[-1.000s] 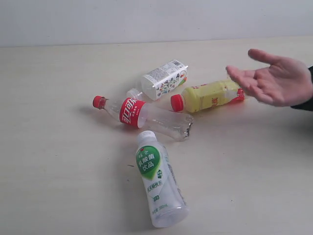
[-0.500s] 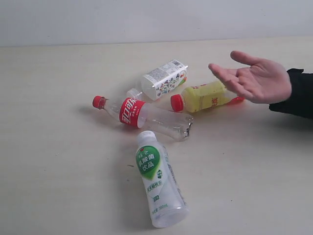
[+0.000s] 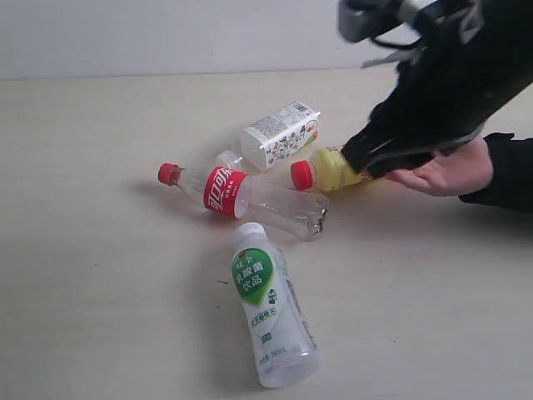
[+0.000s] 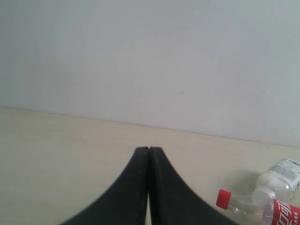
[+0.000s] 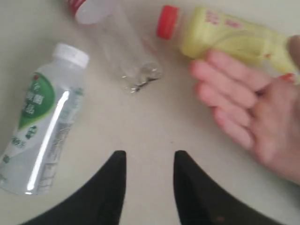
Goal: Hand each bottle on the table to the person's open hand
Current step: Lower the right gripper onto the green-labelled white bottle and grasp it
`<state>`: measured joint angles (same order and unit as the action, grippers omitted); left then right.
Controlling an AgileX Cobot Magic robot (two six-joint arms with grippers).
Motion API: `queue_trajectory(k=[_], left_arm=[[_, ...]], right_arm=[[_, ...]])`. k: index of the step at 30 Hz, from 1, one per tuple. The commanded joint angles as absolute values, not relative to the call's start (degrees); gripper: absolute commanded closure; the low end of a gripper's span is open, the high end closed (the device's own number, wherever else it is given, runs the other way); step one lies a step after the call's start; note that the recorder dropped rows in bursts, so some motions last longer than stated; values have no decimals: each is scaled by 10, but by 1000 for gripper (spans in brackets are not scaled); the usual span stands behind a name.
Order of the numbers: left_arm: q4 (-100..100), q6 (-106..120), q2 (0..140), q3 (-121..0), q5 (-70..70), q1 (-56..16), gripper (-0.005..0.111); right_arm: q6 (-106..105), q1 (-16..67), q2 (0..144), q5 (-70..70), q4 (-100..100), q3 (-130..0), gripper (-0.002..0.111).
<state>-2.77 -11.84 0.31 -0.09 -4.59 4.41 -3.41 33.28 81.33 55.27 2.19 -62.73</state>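
Your worktop point(image 3: 100, 317) carries all four bottles, lying down: the green-label bottle point(image 3: 271, 304), red-label bottle point(image 3: 241, 196), yellow bottle point(image 3: 329, 171) and squarish bottle point(image 3: 281, 133). Your right arm point(image 3: 441, 92) hangs over the person's open hand point(image 3: 445, 173), just beside the yellow bottle. Your right claw point(image 5: 150, 157) stands apart, empty; your left claw point(image 4: 149, 150) is pressed together.

l hand point(image 4: 149, 154) closed, bottles point(image 4: 262, 202) nearby

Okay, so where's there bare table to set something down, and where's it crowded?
Free: the table left of the red-label bottle and green-label bottle; also between the green-label bottle and the person's open hand. Crowded: the middle, where squarish bottle, yellow bottle and red-label bottle cluster.
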Motion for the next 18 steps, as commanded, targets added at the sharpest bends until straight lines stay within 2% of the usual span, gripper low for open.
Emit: queue_trajectory(k=[1, 5, 18], left_arm=[[-28, -123, 0, 0, -41, 46, 104], [-28, -123, 0, 0, -41, 46, 104], [-28, -123, 0, 0, -41, 46, 104]], right_arm=[[-47, 385, 880, 530, 46, -637, 47], [-48, 426, 932, 493, 55, -637, 34], [-45, 474, 1051, 434, 101, -637, 24]])
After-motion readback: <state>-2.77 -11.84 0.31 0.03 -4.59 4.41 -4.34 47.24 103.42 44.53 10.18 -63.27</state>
